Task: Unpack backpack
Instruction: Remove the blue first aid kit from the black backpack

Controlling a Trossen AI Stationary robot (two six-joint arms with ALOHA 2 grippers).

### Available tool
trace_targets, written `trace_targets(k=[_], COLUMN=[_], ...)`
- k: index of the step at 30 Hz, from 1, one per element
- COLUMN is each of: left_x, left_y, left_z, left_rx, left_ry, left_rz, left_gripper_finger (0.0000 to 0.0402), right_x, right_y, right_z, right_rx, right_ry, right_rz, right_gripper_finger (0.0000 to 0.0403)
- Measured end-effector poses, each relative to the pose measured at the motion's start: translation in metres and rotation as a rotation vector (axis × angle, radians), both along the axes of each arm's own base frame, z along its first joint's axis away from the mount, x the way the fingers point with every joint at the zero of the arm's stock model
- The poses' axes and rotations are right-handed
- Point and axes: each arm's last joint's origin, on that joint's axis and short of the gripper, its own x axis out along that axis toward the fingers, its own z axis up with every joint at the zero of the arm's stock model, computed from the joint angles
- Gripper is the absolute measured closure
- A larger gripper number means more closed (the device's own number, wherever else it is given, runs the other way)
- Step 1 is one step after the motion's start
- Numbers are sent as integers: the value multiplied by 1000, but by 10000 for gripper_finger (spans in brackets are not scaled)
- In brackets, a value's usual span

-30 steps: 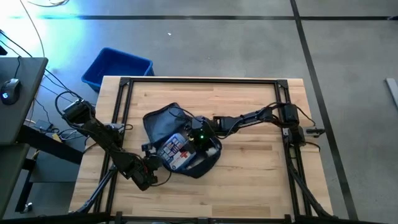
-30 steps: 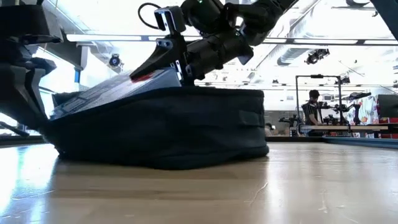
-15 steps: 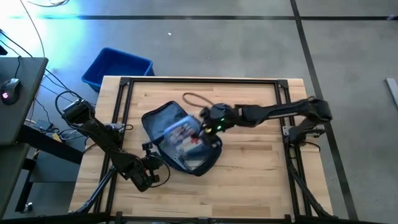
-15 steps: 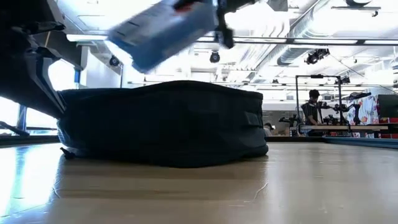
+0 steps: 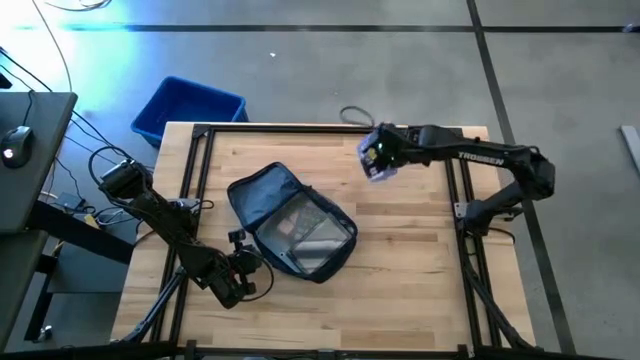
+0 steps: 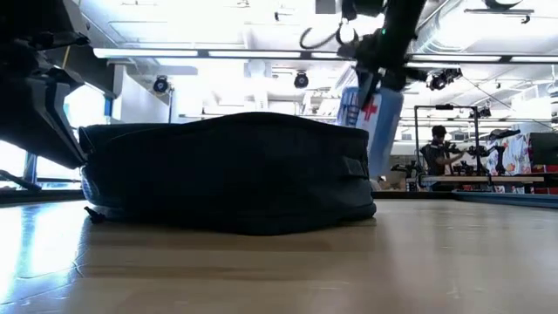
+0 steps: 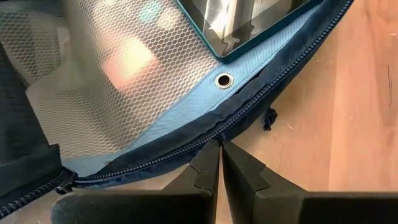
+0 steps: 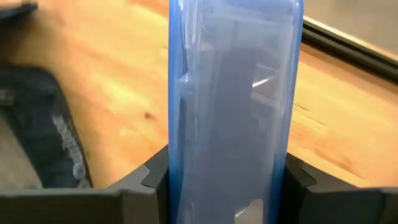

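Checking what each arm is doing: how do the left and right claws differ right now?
The left claw is shut on the backpack's rim at the table's near left; the right claw holds a translucent blue case in the air over the far right. The left sits low just above the table; the right is raised. Both are gripping something.

A dark navy, soft fabric backpack (image 5: 292, 228) of rounded oval shape lies flat on the wooden table (image 5: 400, 290), left of centre. Its zipper is undone and the flap folded back, showing a pale blue lining and a grey mesh pocket inside.
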Motion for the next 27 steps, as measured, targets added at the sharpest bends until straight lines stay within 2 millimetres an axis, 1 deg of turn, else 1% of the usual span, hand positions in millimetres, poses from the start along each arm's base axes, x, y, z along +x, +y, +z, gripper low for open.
trace_targets(k=[2, 4, 6, 8, 10, 12, 14, 18, 19, 20, 24, 27], left_x=[0, -1, -2, -2, -2, -1, 0, 4, 5, 6, 7, 7], left_y=[-1, -3, -6, -8, -9, -8, -6, -3, -2, -2, -2, -2], left_z=[0, 0, 0, 1, 1, 1, 1, 2, 2, 2, 2, 2], left_rx=[-9, -27, -37, -35, -24, -20, -8, 6, 4, 6, 1, -2], left_ry=[3, 7, -1, -15, -24, -26, -22, -18, -21, -20, -26, -27], left_rz=[-3, -13, -25, -36, -51, -46, -50, -52, -51, -54, -49, -50], left_gripper_finger=[401, 401, 401, 401, 401, 401, 401, 401, 401, 401, 401, 401], right_x=[-11, -24, -37, -45, -49, -52, -56, -60, -61, -62, -63, -65], right_y=[-16, -32, -43, -50, -54, -55, -54, -55, -54, -54, -51, -52], right_z=[-9, -24, -48, -71, -89, -104, -120, -134, -136, -138, -144, -145], right_rx=[38, 53, 79, 113, 136, 145, 172, 194, 189, 179, 137, 95], right_ry=[-73, -172, -289, -434, -583, -672, -686, -675, -664, -651, -588, -557], right_rz=[-27, -70, -126, -139, -131, -128, -157, -156, -155, -154, -173, -211], right_gripper_finger=[252, 252, 252, 252, 252, 252, 252, 252, 243, 225, 128, 73])
